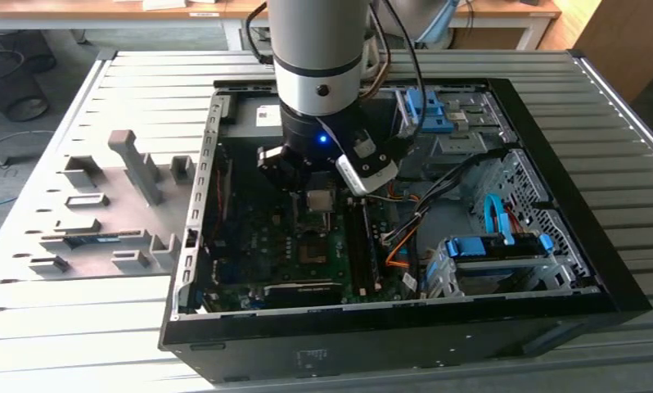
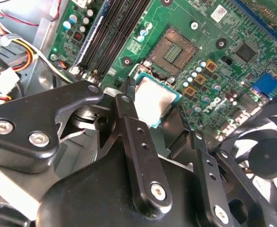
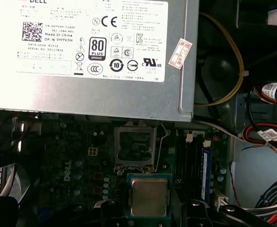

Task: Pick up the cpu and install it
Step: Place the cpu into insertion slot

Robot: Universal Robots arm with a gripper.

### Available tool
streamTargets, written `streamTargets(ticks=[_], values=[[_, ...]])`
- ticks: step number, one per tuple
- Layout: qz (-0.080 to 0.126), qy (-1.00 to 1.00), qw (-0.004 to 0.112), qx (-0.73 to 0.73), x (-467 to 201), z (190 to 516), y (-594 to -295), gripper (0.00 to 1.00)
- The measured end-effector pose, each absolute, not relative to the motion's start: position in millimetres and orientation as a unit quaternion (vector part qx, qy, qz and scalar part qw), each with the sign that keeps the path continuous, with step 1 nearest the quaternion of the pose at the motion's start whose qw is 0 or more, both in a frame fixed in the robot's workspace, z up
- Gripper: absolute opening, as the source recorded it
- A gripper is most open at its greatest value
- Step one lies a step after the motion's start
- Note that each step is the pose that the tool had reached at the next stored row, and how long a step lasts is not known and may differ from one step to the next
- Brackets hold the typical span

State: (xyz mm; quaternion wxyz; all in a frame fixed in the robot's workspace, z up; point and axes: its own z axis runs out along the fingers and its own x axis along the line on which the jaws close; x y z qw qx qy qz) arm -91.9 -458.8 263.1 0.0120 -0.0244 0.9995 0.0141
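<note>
The cpu (image 2: 153, 100), a square chip with a silver lid and a green rim, hangs between my gripper's black fingers (image 2: 129, 113), which are shut on its two sides. My gripper (image 1: 317, 190) is inside the open computer case, low over the green motherboard (image 2: 214, 56). The open cpu socket (image 3: 135, 147) lies empty on the board. The cpu (image 3: 149, 196) is beside the socket, not over it, and above the board. In the exterior view the cpu (image 1: 321, 199) shows just under the wrist.
The silver power supply (image 3: 91, 56) borders the socket on one side. The memory slots (image 2: 112, 28), a black fan (image 2: 266, 153) and loose coloured cables (image 3: 271, 135) lie close by. Blue drive bays (image 1: 499, 246) fill the case's right part. A grey parts fixture (image 1: 97, 213) lies outside on the exterior view's left.
</note>
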Motion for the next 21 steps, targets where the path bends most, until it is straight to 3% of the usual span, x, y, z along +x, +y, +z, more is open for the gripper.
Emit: streamTargets(ticks=[21], values=[[0.012,1.000,0.012,-0.023,-98.0,229.6,-486.0,0.47]])
